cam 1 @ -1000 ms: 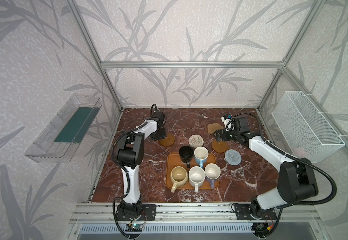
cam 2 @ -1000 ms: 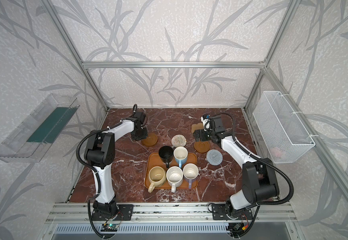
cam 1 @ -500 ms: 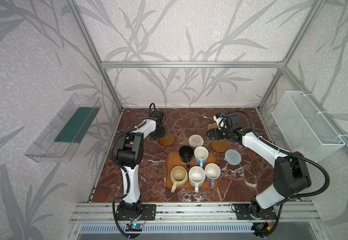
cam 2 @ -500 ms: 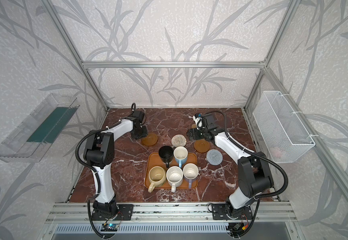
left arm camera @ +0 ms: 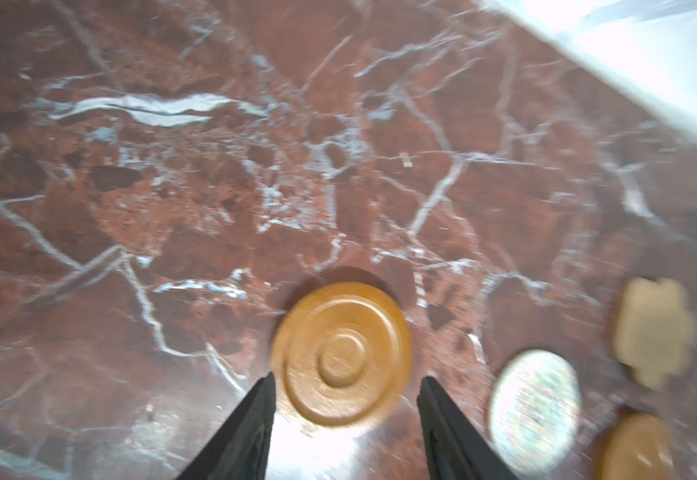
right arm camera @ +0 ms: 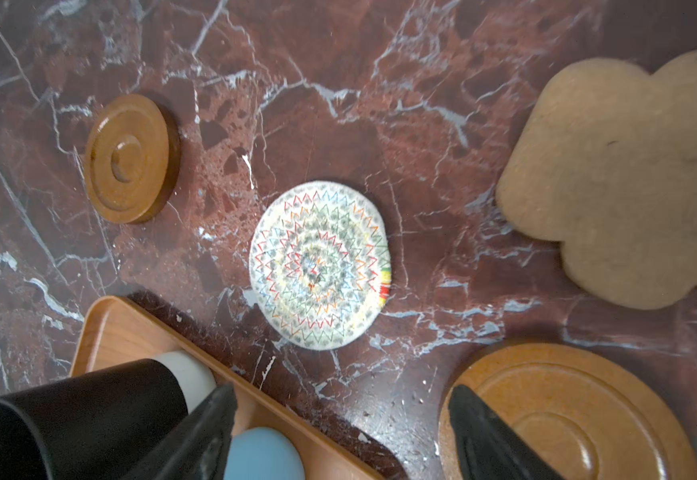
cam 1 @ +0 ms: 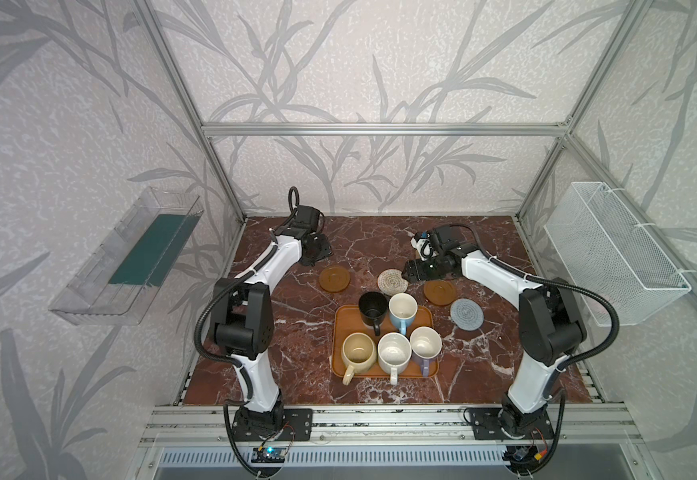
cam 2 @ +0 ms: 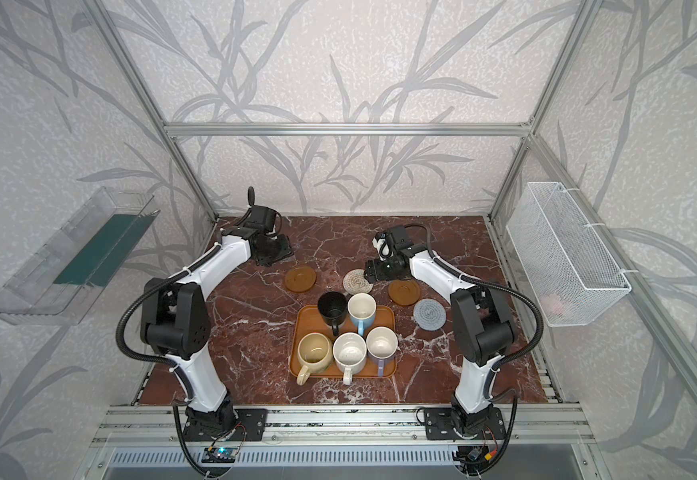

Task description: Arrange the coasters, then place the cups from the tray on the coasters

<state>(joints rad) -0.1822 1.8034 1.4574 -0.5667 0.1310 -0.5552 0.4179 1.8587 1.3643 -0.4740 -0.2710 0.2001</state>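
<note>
a red-brown marble tabletop [cam 1: 288, 332] is filling the floor of a booth papered with grey leaves. at the far left of a top view a clear plastic bin [cam 1: 122, 266] is hanging on the wall.

right of it, the left gripper [cam 1: 317, 249] is hovering at the upper left of the marble. in its wrist view the left gripper [left arm camera: 346, 380] is standing with its jaws spread and nothing between them, and a brown coaster [left arm camera: 340, 353] is lying flat on the table just past the tips, not touched. from above, that brown coaster [cam 1: 334, 280] is sitting left of centre, and a beige woven coaster [cam 1: 392, 281] is lying near it on its right.

below them, at centre, the tray [cam 1: 340, 328] is carrying all five cups: the black cup [cam 1: 373, 306] and light blue cup [cam 1: 402, 309] in the upper row, and the cream-yellow cup [cam 1: 358, 351], white cup [cam 1: 394, 353] and lavender cup [cam 1: 425, 345] in the lower row.

the right gripper [cam 1: 411, 272] is hanging just right of the woven coaster, its jaws parted and holding nothing, as its wrist view [right arm camera: 342, 390] is showing. the flower-shaped coaster [right arm camera: 629, 187] is showing only in the wrist views, flat on the marble. further right a second brown coaster [cam 1: 440, 292] and a grey-blue coaster [cam 1: 466, 314] are lying close together. at the far right a white wire basket [cam 1: 612, 257] is hanging on the wall.
</note>
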